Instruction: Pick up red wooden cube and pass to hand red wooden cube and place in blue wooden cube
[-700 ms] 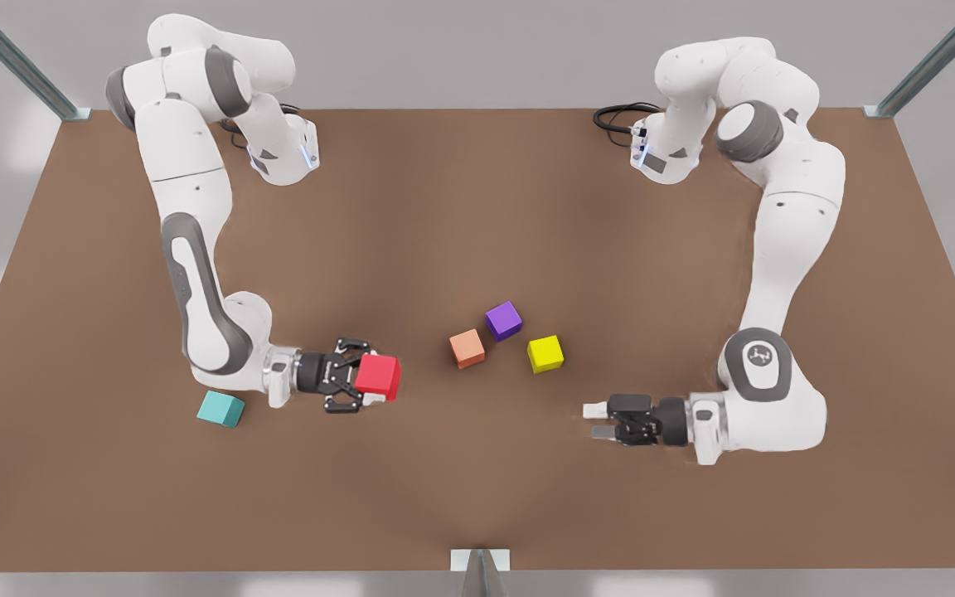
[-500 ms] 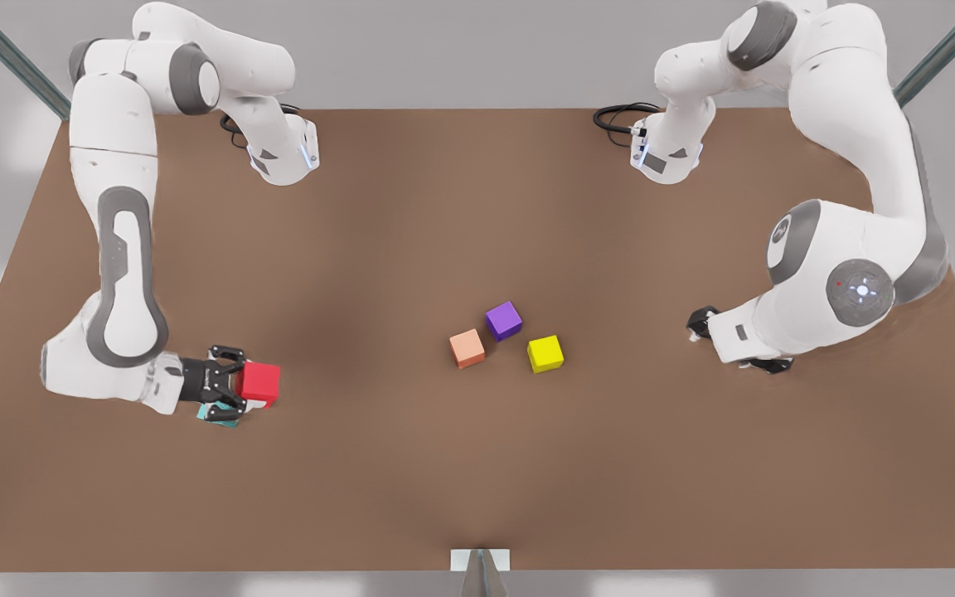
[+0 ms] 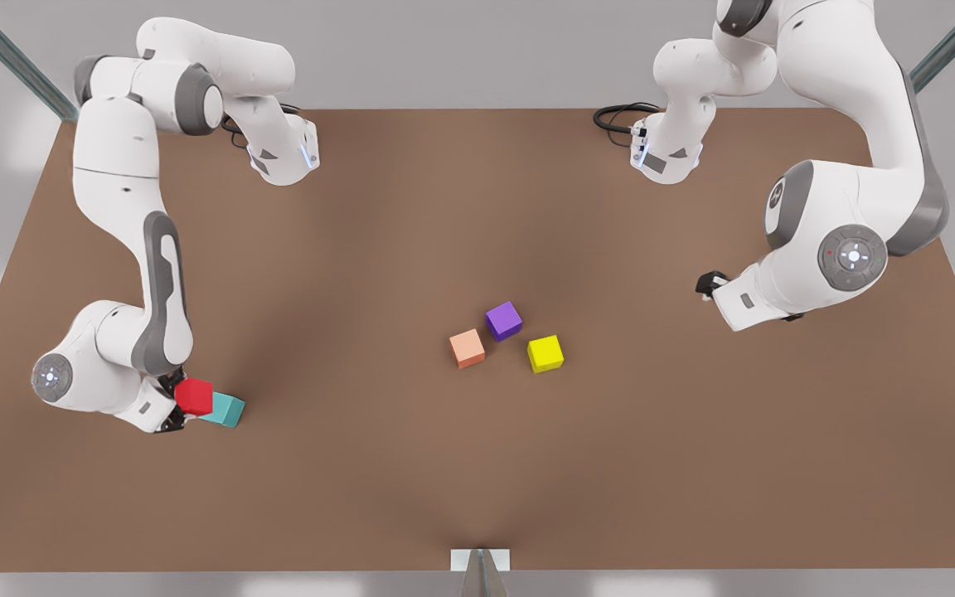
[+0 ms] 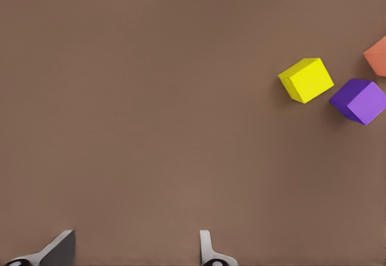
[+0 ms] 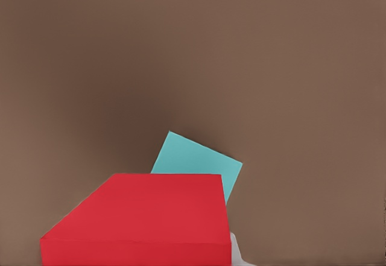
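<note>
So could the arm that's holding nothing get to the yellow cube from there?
Probably yes: the left gripper hangs open above bare table, and the yellow cube sits apart from its neighbours, uncovered.

No words, labels, brand names or numbers can be read anywhere in these pictures; the small coloured wooden cubes have plain faces, the brown table top (image 3: 477,464) carries no print, and the white arm casings show only unlettered grey panels; the round ends of the two wrist joints bear small light marks that do not form any readable sign.
</note>
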Motion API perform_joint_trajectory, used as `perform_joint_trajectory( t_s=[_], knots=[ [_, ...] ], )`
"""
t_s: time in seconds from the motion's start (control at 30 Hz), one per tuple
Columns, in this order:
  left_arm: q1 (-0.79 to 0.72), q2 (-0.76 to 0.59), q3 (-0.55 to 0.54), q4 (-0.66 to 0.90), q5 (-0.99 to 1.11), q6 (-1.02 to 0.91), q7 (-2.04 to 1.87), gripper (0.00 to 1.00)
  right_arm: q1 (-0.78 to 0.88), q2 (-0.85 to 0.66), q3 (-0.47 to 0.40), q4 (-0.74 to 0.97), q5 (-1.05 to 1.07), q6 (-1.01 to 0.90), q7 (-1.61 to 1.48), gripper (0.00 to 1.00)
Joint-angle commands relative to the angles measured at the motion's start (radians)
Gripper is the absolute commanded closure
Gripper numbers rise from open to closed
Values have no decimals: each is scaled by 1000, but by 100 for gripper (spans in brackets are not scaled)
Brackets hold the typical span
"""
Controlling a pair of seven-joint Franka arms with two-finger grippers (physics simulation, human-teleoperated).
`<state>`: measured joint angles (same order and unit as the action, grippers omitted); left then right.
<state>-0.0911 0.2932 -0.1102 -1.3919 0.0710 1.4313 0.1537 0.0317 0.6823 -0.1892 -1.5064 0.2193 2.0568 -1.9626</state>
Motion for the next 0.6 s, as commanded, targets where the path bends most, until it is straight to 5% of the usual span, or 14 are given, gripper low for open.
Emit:
perform_joint_trajectory(
  t_s=[0.0, 0.3, 0.33, 0.37, 0.57],
  knots=[
    [-1, 0, 0, 1, -4, -9, -75, 0, 8, -1, 0, -12, 0, 80, 295, 51],
    [1, 0, 0, -1, -5, -9, -75, 0, 31, -3, 2, -74, 3, 149, 295, 51],
    [1, 0, 0, -1, -5, -9, -75, 0, 31, -3, 2, -74, 3, 149, 297, 43],
    [1, 0, 0, -1, -5, -9, -77, 0, 31, -3, 2, -74, 14, 155, 295, 0],
    [1, 6, 0, -1, -4, -9, -77, 0, 33, -4, 4, -77, 22, 154, 297, 0]
  ],
)
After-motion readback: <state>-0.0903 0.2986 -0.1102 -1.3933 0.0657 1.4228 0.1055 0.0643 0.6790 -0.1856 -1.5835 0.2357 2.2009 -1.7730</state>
